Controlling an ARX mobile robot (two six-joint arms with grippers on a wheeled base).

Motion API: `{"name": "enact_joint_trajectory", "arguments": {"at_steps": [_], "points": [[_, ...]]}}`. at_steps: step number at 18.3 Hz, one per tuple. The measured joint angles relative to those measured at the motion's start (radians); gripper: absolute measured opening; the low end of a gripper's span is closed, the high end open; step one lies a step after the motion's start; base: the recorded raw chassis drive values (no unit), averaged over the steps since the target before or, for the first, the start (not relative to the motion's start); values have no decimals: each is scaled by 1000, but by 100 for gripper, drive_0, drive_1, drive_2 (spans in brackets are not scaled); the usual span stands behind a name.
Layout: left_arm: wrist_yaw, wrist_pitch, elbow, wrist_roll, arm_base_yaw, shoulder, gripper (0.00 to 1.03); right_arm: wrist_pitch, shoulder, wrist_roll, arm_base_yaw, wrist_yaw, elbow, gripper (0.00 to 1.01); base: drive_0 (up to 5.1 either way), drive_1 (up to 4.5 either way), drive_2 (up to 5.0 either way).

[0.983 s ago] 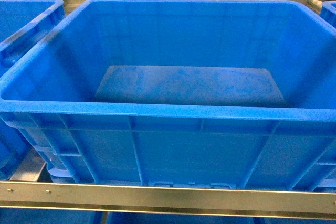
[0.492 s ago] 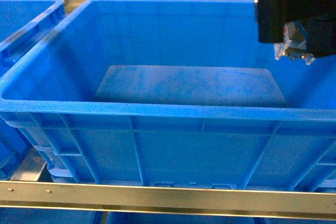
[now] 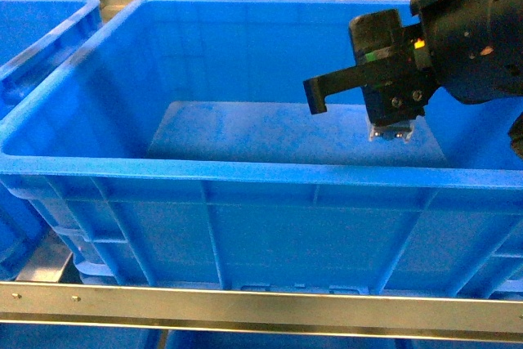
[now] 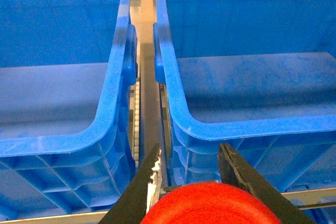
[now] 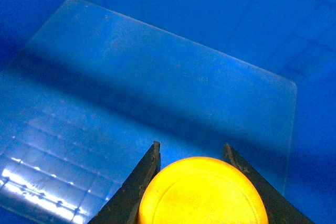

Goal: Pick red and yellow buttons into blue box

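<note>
Jaws first: both sets are clamped on a button; the right gripper (image 5: 191, 153) has the yellow button (image 5: 202, 192) pinched between its two dark fingers, and the left gripper (image 4: 191, 153) has the red button (image 4: 210, 205) the same way, cap facing the camera in each wrist view.

Yellow one hangs inside the blue box (image 3: 245, 173), above the scuffed floor on the right-hand side, with the clear switch block poking out under the gripper in the head view; red one sits outside, low in front of the near rim, roughly in line with the gap between the blue box and the neighbouring crate (image 4: 58, 145) on the left.

What I'd worry about: letting go of yellow from this height could make it bounce or roll on that mushroom cap, though the tall walls should keep it in; the riskier bit is red, since the left arm has to lift over the thick rim, and a low or crooked path could clip the rim, knock the button loose, or drop it down the gap onto the rack rail (image 4: 148, 77); both arms in one box could also bump each other.
</note>
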Motion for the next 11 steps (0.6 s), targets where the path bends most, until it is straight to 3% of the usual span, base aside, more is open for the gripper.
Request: {"name": "enact_joint_trajectory", "arguments": {"at_steps": [1, 3, 8, 10, 11], "points": [[0, 0, 0, 0, 0, 0, 28, -58, 56, 19, -32, -20, 54, 32, 0, 0, 0], [0, 0, 0, 0, 0, 0, 28, -115, 69, 38, -49, -55, 68, 34, 0, 0, 0], [0, 0, 0, 0, 0, 0, 28, -129, 79, 47, -50, -81, 67, 76, 0, 0, 0], [0, 0, 0, 0, 0, 0, 28, -81, 77, 54, -64, -81, 60, 96, 0, 0, 0], [0, 0, 0, 0, 0, 0, 28, -37, 68, 63, -78, -72, 43, 100, 0, 0, 0]]}}
